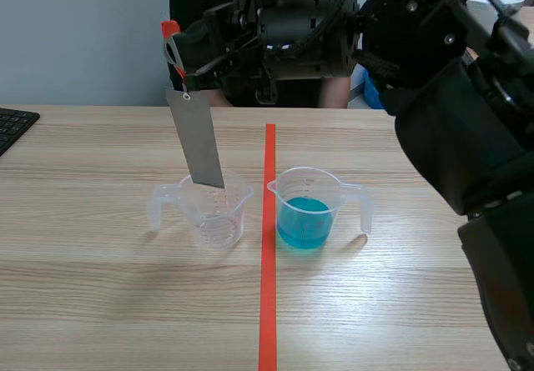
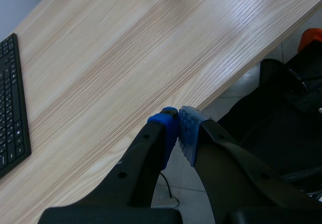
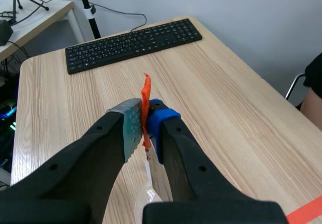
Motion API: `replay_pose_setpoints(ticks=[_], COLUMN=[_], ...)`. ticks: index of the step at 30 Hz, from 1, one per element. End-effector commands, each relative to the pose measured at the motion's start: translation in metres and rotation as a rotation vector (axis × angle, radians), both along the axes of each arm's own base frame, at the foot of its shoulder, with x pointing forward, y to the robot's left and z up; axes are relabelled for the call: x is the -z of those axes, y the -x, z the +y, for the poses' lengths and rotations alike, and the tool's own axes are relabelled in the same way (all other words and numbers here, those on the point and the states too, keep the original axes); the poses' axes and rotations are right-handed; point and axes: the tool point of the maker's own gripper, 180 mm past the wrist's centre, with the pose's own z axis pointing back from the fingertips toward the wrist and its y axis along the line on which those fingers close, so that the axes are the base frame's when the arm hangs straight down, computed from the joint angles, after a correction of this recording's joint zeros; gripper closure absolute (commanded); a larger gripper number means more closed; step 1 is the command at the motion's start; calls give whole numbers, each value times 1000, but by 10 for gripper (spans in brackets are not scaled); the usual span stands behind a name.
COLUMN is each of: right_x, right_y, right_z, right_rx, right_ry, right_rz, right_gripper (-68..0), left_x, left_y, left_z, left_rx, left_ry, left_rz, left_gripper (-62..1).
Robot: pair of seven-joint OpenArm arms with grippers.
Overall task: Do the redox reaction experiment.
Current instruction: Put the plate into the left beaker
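Right claw [image 1: 178, 58] pinches the orange tag [image 3: 146, 90], so the metal strip [image 1: 198, 142] hangs free, lower end at the mouth of the empty measuring cup [image 1: 219, 217]. Blue-solution cup [image 1: 307, 213] waits at its 3 o'clock. The scene view and the right wrist view show the pinch. Only the left wrist view shows the left claw [image 2: 177, 128], pressed together on nothing, past the bench [image 2: 126, 58] edge.

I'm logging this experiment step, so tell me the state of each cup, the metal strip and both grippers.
Cup under the strip: upright, empty.
Cup with blue liquid: upright, partly full.
Metal strip: hanging tilted, lower end at the empty cup's mouth.
Right gripper: shut on the strip's orange tab.
Left gripper: shut, holding nothing.
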Motion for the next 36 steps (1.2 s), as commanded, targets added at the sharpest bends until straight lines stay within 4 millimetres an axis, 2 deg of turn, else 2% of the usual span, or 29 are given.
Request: replay_pose_setpoints(ticks=[1, 8, 13, 20, 27, 36], right_x=[-12, 13, 34, 57, 59, 59], right_y=[-4, -12, -11, -7, -9, -16], right_z=[1, 1, 8, 15, 16, 14], right_rx=[-1, 15, 8, -9, -7, 0], right_ry=[-33, -14, 20, 70, 97, 155], right_rz=[-27, 1, 13, 1, -60, -122], right_gripper=[-15, -15, -15, -15, -15, -15], left_x=[-4, 5, 16, 19, 27, 22], left_y=[-2, 1, 5, 6, 10, 7], left_z=[2, 8, 17, 19, 27, 22], left_rx=[-1, -28, -64, -73, -104, -86], left_ry=[-2, -27, -68, -78, -113, -90], left_rz=[-16, 31, 92, 107, 159, 125], left_gripper=[-40, -40, -40, -40, -40, -40])
